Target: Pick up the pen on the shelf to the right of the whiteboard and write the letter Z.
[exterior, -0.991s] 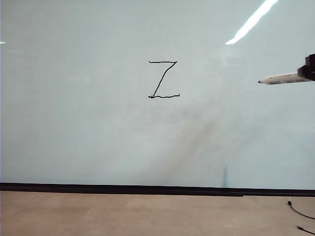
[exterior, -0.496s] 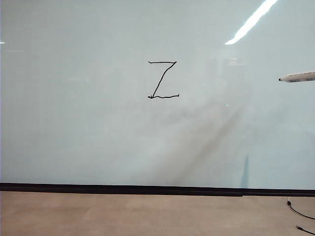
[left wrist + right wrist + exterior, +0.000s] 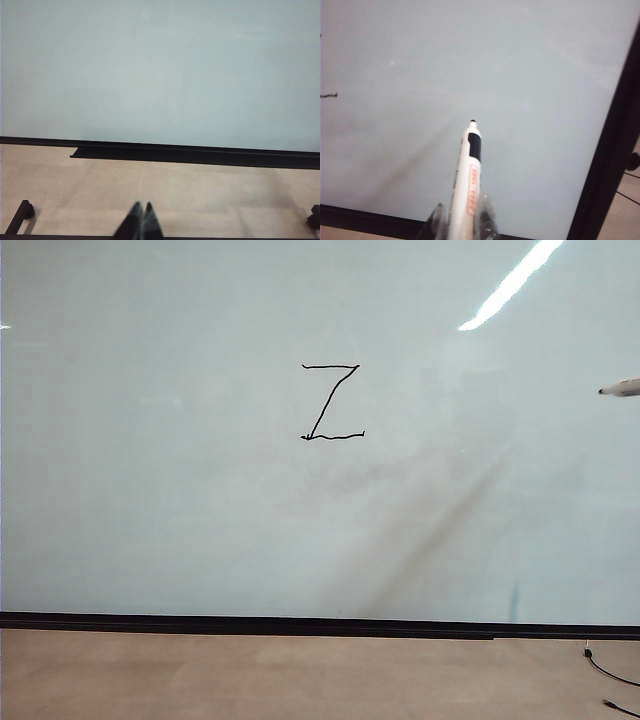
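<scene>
We saw the Z point(image 3: 332, 402) finished on the board point(image 3: 180, 520). Our right claw point(image 3: 462, 220), pinching the pen point(image 3: 466, 180), had drawn back from the Z toward the board's right edge, so only the pen's tip still showed there. Our left claw point(image 3: 140, 220) sat pressed together, low before the board. The writing looked done; returning the pen likely remained.

Glossy pale grey-white whiteboard point(image 3: 180, 520) with black lower strip, thin black hand-drawn letter Z point(image 3: 332, 401), slim white black-tipped pen point(image 3: 466, 185) with orange label
</scene>
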`<state>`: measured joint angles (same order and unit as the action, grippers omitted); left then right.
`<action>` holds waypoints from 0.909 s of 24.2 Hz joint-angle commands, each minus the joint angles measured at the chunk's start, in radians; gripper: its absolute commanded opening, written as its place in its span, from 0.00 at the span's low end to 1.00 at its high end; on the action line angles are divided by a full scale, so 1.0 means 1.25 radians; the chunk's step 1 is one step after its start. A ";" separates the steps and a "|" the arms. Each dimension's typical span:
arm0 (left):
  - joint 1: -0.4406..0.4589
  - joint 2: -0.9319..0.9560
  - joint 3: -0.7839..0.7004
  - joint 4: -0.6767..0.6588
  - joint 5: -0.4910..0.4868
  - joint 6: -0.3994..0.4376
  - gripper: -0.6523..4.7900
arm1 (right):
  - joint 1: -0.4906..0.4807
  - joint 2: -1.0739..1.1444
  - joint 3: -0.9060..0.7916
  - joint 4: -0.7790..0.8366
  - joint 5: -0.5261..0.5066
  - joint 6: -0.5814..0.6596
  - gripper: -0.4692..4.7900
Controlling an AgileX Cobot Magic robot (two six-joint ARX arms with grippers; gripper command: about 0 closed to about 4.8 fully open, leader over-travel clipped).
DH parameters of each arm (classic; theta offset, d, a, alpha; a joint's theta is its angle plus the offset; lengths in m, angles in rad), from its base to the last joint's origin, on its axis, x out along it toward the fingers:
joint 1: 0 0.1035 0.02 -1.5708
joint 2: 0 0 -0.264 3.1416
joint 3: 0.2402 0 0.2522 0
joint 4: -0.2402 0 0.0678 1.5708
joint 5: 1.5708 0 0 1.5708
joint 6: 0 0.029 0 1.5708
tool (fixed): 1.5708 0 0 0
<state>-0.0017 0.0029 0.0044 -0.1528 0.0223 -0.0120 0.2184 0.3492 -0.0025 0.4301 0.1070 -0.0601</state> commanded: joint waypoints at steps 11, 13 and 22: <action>0.000 0.000 0.002 0.008 -0.002 0.003 0.11 | -0.112 -0.278 0.003 -0.278 -0.009 0.006 0.08; 0.000 0.000 0.002 0.009 0.000 0.003 0.11 | -0.149 -0.278 0.003 -0.276 -0.024 0.007 0.08; 0.000 0.000 0.002 0.009 0.000 0.003 0.11 | -0.276 -0.278 0.002 -0.275 -0.127 0.028 0.08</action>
<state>-0.0017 0.0032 0.0048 -0.1524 0.0223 -0.0120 -0.1280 0.0017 -0.0032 0.0635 -0.0471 -0.0303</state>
